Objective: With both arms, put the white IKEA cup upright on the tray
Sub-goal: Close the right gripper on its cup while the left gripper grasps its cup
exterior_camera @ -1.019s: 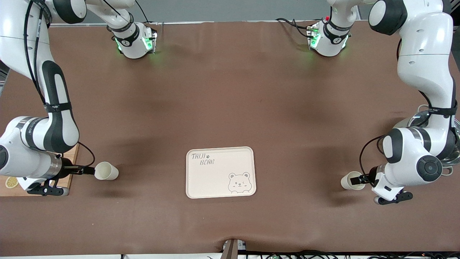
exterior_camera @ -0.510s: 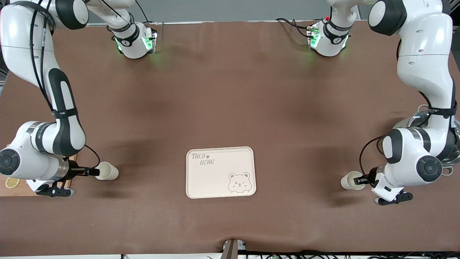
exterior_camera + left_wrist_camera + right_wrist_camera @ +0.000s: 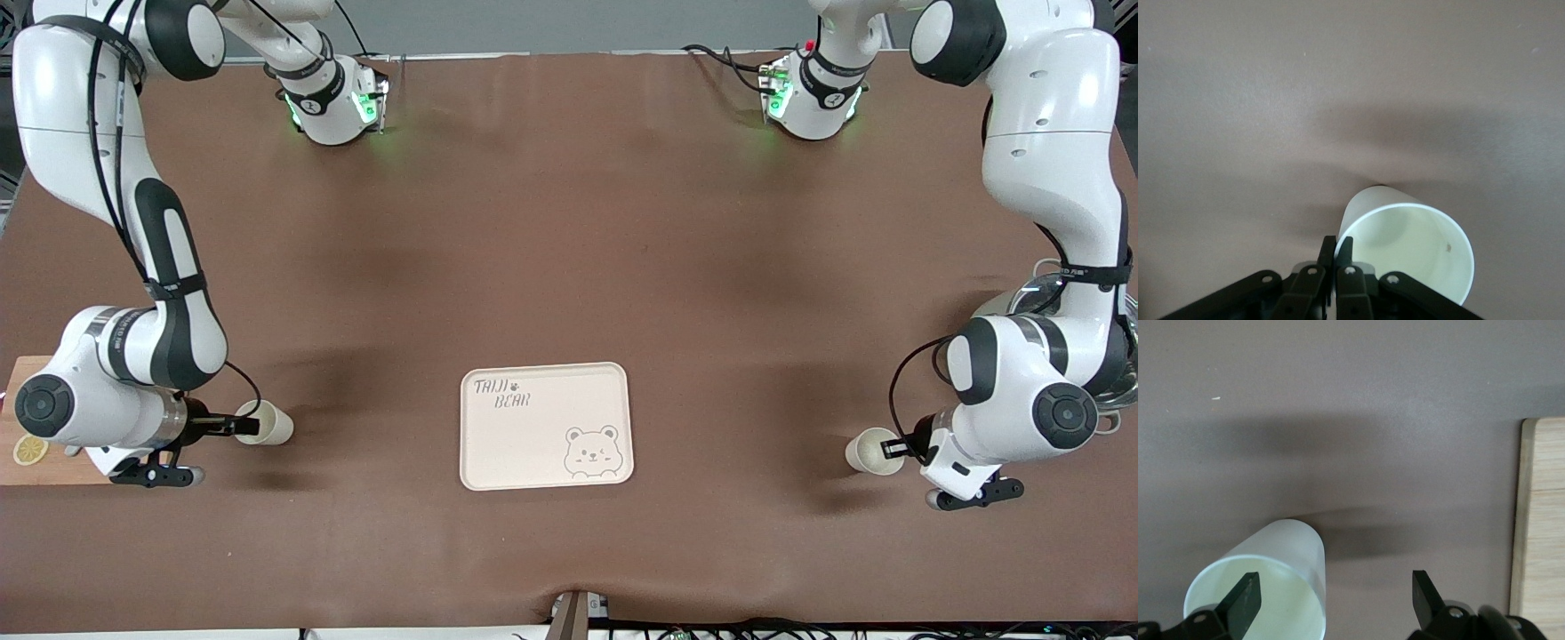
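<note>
The tray [image 3: 545, 426] lay bare near the middle of the surface [image 3: 569, 267], so nothing had been delivered yet. Two white cups stood upright, well apart from the tray and on either side of it: one cup [image 3: 869, 450] toward the left arm's end, the other cup [image 3: 265, 422] toward the right arm's end.

The left tool [image 3: 900, 447] was clenched on the rim of its cup [image 3: 1408, 250], one finger inside the mouth and one outside, so that grasp looked made. The right tool [image 3: 233, 428] was released, its fingers [image 3: 1245, 599] spread with one inside its cup's [image 3: 1265, 587] mouth; whether that finger touched the wall was hard to judge.

Still to do, by my reading: close the right tool, lift both cups, keep them upright and set them on the tray. A wooden board [image 3: 40, 444] with a lemon slice [image 3: 30, 451] sat under the right arm.
</note>
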Available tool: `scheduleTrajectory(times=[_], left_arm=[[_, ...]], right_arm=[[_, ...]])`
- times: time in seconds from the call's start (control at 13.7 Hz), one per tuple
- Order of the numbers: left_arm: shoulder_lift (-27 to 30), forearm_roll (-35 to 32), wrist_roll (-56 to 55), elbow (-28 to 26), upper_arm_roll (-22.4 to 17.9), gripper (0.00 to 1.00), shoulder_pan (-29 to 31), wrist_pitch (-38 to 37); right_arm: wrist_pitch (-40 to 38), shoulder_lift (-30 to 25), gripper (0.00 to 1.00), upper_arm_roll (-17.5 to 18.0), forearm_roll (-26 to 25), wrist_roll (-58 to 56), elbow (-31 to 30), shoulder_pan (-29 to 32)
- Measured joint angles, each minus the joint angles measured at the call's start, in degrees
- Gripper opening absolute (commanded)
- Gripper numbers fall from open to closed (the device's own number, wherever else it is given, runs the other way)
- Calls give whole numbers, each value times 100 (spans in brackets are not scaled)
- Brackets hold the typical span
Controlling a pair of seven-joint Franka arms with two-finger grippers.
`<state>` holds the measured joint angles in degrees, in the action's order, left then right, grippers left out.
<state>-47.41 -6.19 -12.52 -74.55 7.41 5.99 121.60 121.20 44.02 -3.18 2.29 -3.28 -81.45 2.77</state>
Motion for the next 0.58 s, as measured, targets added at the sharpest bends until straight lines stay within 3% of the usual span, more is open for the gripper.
scheduleTrajectory(times=[0.58], left_arm=[[432, 0, -193, 74, 52, 0, -65, -19]], right_arm=[[112, 177, 100, 1, 0, 0, -1, -2]])
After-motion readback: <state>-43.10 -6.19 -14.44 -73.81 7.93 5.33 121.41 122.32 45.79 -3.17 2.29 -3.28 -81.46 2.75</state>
